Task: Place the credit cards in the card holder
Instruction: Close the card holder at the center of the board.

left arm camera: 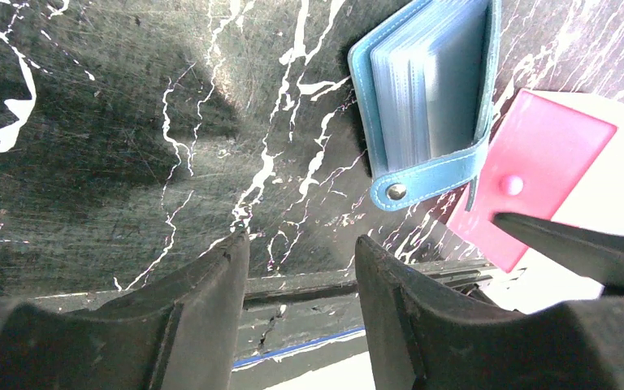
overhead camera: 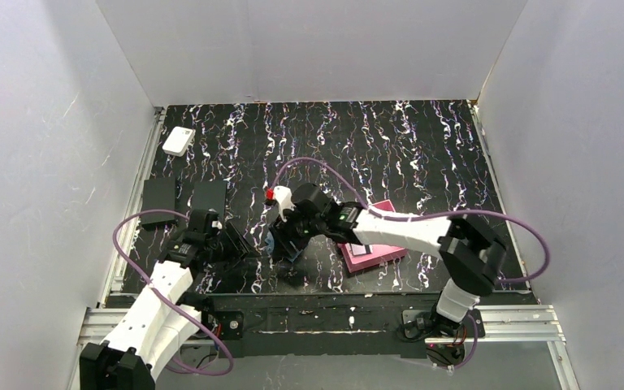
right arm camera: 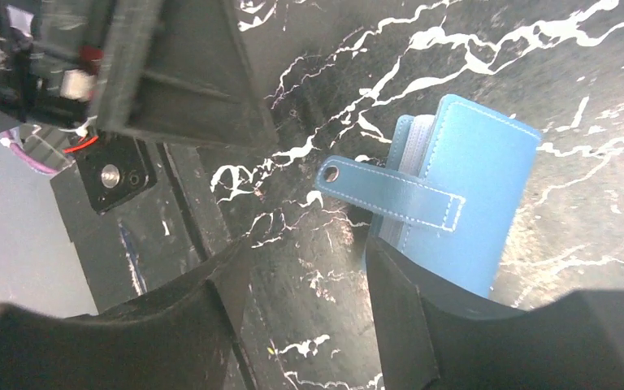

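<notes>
We found the card holder (left arm camera: 431,89) lying on the black marbled table (overhead camera: 390,146) near its front edge, between the two arms and just beside the pink tray (left arm camera: 544,162). Its snap tab (right arm camera: 390,193) was undone and hung loose across the teal cover, and the pale slotted pockets fanned slightly open (the left wrist view showed them best). The left gripper (left arm camera: 301,241) hovered a little to the left of the card holder with its fingers spread and nothing between them. The right gripper (right arm camera: 307,248) hung directly over the card holder, its fingers likewise parted and empty; one finger (right arm camera: 422,325) sat right at the wallet's edge, though we could not tell whether it touched. Farther left on the table lay two matte black slabs (overhead camera: 158,201) side by side, and a small white box (overhead camera: 179,140) sat towards the back corner.
</notes>
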Controlling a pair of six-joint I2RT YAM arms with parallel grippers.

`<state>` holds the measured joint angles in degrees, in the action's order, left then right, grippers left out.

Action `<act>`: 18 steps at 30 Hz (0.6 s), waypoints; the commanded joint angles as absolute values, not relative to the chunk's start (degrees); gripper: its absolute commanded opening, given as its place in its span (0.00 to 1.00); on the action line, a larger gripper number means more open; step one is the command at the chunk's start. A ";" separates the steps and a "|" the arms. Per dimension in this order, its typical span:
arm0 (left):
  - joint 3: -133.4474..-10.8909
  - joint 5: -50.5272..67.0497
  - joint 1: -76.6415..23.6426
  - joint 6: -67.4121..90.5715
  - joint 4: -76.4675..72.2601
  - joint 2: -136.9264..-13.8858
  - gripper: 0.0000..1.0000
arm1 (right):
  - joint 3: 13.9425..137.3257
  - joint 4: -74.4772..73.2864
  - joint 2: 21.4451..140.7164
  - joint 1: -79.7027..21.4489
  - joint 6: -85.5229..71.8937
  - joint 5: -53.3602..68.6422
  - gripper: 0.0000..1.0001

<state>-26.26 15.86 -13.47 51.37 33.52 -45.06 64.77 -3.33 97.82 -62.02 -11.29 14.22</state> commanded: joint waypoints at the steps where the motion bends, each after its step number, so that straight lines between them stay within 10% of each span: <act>1: -28.51 15.66 -13.30 50.20 35.16 -46.27 0.50 | 62.87 -5.70 91.81 -62.40 -4.21 9.16 0.63; 8: -29.47 18.83 -13.27 51.03 34.08 -47.69 0.51 | 57.86 2.58 91.18 -62.31 8.05 1.58 0.70; 12: -32.74 19.57 -11.96 50.84 34.76 -50.37 0.80 | 56.55 6.05 96.78 -65.27 12.27 0.94 0.71; 18: -29.67 30.83 -7.52 57.28 20.86 -57.55 0.82 | 54.38 9.47 99.73 -72.09 12.10 -12.88 0.69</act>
<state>-31.03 23.97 -9.17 53.78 28.97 -54.28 54.57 5.82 98.43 -69.84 11.99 -7.20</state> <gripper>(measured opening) 0.818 0.695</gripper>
